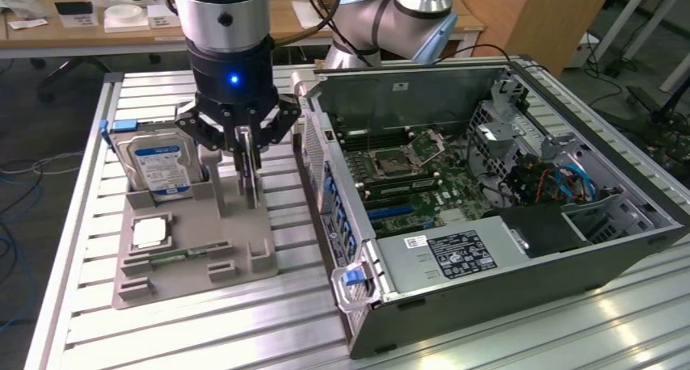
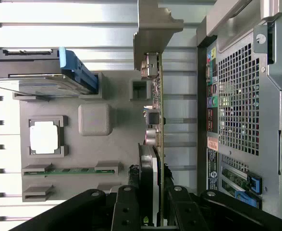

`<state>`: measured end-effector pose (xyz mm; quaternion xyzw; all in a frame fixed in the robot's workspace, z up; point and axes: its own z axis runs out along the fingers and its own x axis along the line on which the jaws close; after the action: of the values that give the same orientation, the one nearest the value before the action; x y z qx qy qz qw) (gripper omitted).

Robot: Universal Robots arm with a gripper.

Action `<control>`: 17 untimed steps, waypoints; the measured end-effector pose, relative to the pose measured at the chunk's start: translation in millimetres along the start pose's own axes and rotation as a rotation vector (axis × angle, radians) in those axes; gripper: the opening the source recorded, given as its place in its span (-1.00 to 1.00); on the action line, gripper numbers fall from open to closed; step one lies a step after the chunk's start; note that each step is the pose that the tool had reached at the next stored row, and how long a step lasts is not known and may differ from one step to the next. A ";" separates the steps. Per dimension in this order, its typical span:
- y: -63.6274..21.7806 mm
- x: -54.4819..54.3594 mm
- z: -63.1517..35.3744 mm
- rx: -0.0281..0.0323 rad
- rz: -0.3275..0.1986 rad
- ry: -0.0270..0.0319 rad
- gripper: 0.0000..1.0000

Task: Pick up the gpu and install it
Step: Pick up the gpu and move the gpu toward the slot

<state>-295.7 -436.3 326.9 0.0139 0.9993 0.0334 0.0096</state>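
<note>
Slatted worktop (image 1: 194,338), grey tray (image 1: 173,285) beside open PC case (image 1: 603,257): my claw (image 1: 250,148) clamped on gpu (image 1: 251,184), card upright over tray.

The silver-tubed Universal Robots arm (image 1: 401,18), with grey-blue joint housings, enters at the back of the exterior view. It ends in a vertical silver wrist cylinder (image 1: 223,23) pointing straight down, with a blue indicator light (image 1: 232,80) lit on the black section beneath it. The black two-fingered claw (image 1: 249,153) hangs below the wrist, linkages splayed outward. Its fingers (image 2: 128,211) are drawn inward against opposite faces of the thin, flat, dark rectangular circuit card (image 1: 251,180), which stands upright on edge between them.
</note>
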 end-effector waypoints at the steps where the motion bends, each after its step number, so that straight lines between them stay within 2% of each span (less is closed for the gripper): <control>1: 0.0 0.0 0.0 0.0000 0.000 0.0000 -0.44; 17: 0.0 0.0 0.0 0.0000 0.000 0.0000 -0.44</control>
<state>-295.7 -436.3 327.0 0.0139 0.9993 0.0334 0.0096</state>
